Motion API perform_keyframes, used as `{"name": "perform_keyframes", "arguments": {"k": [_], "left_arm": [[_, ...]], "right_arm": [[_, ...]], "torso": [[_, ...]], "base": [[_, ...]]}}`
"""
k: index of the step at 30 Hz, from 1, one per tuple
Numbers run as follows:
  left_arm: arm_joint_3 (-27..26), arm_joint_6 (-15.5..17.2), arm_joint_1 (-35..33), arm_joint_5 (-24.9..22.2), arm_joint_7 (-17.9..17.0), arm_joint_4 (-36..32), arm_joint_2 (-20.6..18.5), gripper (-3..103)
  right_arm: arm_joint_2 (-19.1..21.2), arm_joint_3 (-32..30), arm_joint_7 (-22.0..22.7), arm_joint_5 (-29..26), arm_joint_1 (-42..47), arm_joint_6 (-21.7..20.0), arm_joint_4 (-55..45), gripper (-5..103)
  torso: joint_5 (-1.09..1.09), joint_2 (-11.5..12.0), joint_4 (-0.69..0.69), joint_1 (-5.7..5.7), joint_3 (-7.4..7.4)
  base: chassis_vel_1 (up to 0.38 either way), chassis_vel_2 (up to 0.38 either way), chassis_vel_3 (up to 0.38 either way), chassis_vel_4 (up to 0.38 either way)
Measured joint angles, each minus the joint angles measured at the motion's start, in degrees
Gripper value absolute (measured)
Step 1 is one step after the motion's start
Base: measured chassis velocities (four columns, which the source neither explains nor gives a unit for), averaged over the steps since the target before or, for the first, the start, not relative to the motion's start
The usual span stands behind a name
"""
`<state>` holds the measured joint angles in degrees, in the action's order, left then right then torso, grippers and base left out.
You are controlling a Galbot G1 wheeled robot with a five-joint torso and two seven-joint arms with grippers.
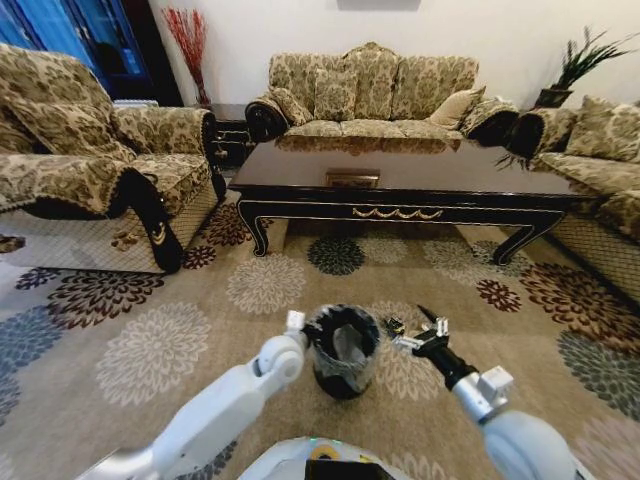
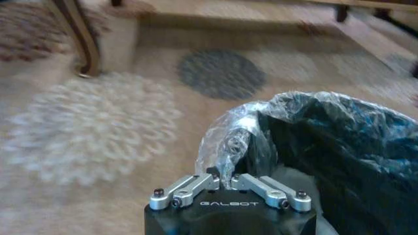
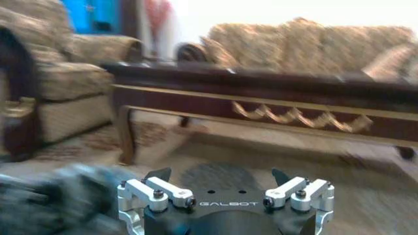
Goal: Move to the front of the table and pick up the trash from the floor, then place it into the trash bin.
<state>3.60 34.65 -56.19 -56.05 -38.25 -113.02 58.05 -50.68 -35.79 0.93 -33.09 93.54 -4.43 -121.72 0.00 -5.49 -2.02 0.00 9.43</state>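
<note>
Head view: trash bin (image 1: pixel 343 350) upright on floral carpet (image 1: pixel 150 350), just in front of robot, between both arms, mouth up, well short of the worktop (image 1: pixel 400 172). Grey crinkled bag folded over rim; pale crumpled bit inside, prob. trash, can't tell which piece. Worktop long axis runs left-right across the room, gold scroll ornament (image 1: pixel 397 213) on the near long side, sofa (image 1: pixel 372 90) behind, armchair (image 1: pixel 90 150) at robot's left.

Left gripper (image 1: pixel 296 322) at bin's left rim, touching or nearly so. Left wrist view adds the close detail: left gripper (image 2: pixel 225 180) fingers clenched together at the bag's edge, plastic bunched right at the tips; whether film is pinched between them can't be told. Bin's bag (image 2: pixel 313 142) dark inside; worktop leg (image 2: pixel 81 44) farther off.

Right gripper (image 1: pixel 420 325) hovering just right of bin, above carpet, apart from rim. Right wrist view: right gripper (image 3: pixel 222 178) fingers spread wide, released, nothing between; facing worktop's ornamented side (image 3: pixel 294 115), bin blurred at edge (image 3: pixel 58 196).
</note>
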Motion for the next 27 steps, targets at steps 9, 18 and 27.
{"name": "perform_keyframes", "arguments": {"k": [9,18,27], "left_arm": [[-10.2,-1.7,-9.1,1.7,3.6,-3.1,-4.8,3],[-12.3,-2.7,-13.3,3.0,5.1,-4.4,-5.0,3],[-13.0,-2.9,-16.4,3.1,3.9,-5.8,-4.4,3]], "right_arm": [[-1.1,7.1,0.3,-2.8,-14.4,0.6,19.9,100],[-3.5,12.7,-2.6,0.4,-25.7,4.9,43.1,100],[-5.4,20.0,-7.3,1.7,-37.1,10.0,63.6,100]], "torso": [[-0.01,0.0,-0.02,0.0,0.0],[0.0,0.0,0.03,0.0,0.01],[0.0,0.0,0.02,0.0,0.0]], "base": [[0.0,0.0,0.0,0.0],[0.0,0.0,0.0,0.0],[0.0,0.0,0.0,0.0]]}}
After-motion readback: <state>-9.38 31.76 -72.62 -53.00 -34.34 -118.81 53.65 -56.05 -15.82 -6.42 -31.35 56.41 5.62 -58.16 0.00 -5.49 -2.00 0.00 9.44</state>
